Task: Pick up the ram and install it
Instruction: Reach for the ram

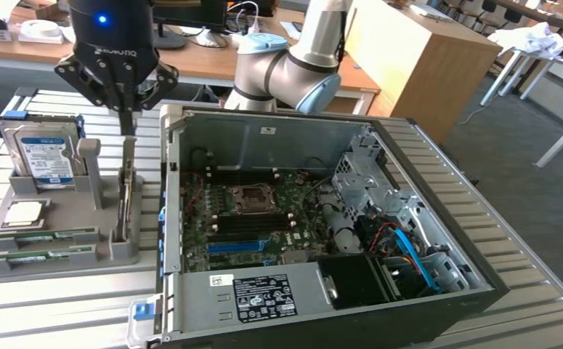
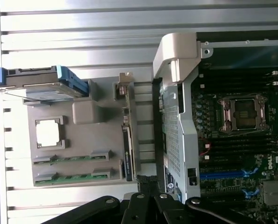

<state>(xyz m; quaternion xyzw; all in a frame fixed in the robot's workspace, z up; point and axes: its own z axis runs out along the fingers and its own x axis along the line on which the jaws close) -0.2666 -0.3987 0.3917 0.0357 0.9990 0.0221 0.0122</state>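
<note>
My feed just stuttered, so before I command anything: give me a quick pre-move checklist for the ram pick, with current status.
1. Gripper empty: ok, shut on nothing.
2. Gripper opened for the pick: not ok.
3. Ram sticks in tray: ok, two standing on edge.
4. Gripper above the ram: not ok, it hangs over the upright card.
5. Computer case open: ok.
6. Motherboard memory slots free: ok.

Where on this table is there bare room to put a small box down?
Bare table lies between the tray and the near edge, and again on the exterior view's right of the case. The tray itself is crowded with a drive and a processor, and the end effector hangs over it.
</note>
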